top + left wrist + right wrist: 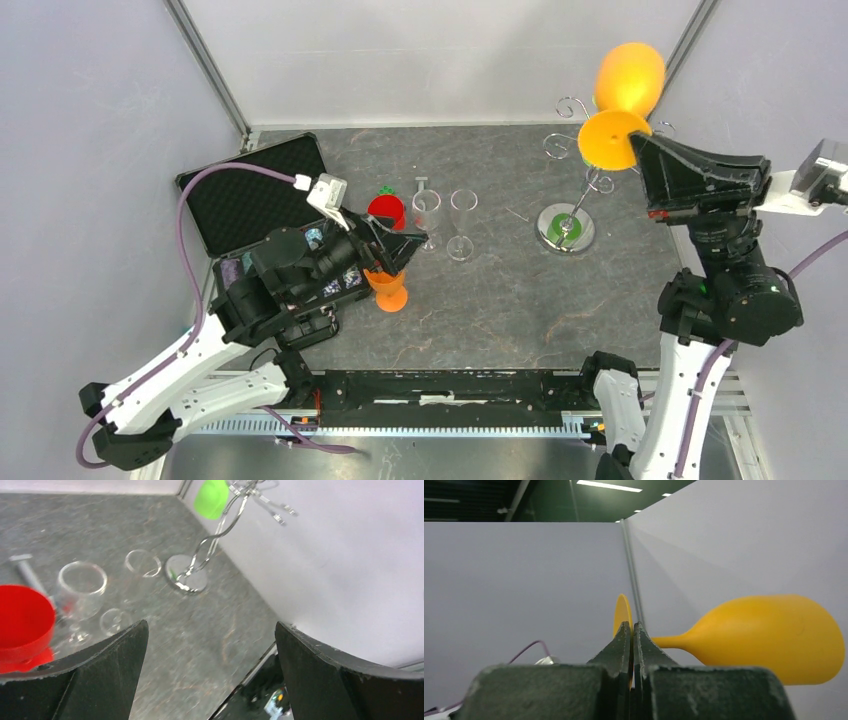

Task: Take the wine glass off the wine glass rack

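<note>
Yellow wine glass (625, 90) sits pinched at its foot in the right claw (638, 140), near the wine glass rack (548, 226); the left claw (211, 625) gapes wide.

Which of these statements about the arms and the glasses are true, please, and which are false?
1. The right gripper is shut on the foot of the yellow wine glass. True.
2. The left gripper is shut. False: it is open and holds nothing.
3. Two clear glasses stand on the table. True.
4. The yellow wine glass stands upright on the table. False: it is held in the air, lying sideways.
5. A green glass hangs on the wine glass rack. True.
</note>
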Action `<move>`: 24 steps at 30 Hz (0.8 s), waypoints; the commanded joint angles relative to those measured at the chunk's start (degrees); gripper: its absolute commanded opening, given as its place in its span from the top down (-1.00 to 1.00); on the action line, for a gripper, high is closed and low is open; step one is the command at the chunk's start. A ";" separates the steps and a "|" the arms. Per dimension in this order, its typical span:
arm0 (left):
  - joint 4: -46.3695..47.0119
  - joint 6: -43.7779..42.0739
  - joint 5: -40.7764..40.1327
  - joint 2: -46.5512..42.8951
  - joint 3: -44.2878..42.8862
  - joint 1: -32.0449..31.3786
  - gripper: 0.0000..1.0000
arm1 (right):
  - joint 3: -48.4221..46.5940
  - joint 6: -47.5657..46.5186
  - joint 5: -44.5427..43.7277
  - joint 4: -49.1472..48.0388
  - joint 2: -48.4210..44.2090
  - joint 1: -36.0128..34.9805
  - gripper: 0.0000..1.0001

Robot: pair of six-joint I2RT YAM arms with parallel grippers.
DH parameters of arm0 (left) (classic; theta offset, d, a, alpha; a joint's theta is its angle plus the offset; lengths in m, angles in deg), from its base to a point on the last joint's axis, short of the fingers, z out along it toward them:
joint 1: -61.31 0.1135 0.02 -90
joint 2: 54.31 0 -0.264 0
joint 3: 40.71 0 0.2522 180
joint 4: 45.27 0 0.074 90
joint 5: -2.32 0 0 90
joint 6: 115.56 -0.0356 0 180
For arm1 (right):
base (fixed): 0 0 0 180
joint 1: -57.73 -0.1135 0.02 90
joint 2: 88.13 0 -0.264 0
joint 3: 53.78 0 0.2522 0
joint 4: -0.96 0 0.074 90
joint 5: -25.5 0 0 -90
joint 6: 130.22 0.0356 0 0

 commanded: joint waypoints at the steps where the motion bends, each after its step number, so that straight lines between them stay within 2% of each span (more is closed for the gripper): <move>1: 11.51 6.94 2.60 3.31 -2.63 -0.07 -1.00 | 4.74 10.83 2.31 -4.29 -0.01 -3.03 1.00; 4: 14.52 6.29 6.38 6.59 -4.21 0.14 -1.00 | 8.02 18.59 1.62 -7.53 -0.89 -5.80 1.00; 9: 14.40 7.99 12.72 11.37 -6.25 2.81 -1.00 | 13.36 27.32 0.87 -10.94 -1.52 -10.56 1.00; 13: 24.15 16.16 22.64 15.16 -5.16 8.22 -1.00 | 17.70 36.84 -0.79 -18.14 -1.25 -12.87 1.00; 16: 33.30 21.88 28.13 18.92 -5.14 12.29 -1.00 | 18.83 39.69 -1.43 -18.59 -1.56 -14.45 1.00; 17: 35.91 26.32 32.01 20.07 -5.29 13.14 -1.00 | 18.88 40.04 -1.50 -18.02 -1.67 -14.90 1.00; 21: 46.63 35.26 38.23 25.55 -6.96 14.49 -0.97 | 19.73 41.77 -1.91 -17.63 -2.10 -15.80 1.00; 24: 55.22 42.61 42.06 29.29 -8.50 14.58 -0.84 | 20.76 43.58 -2.30 -18.93 -2.17 -16.23 1.00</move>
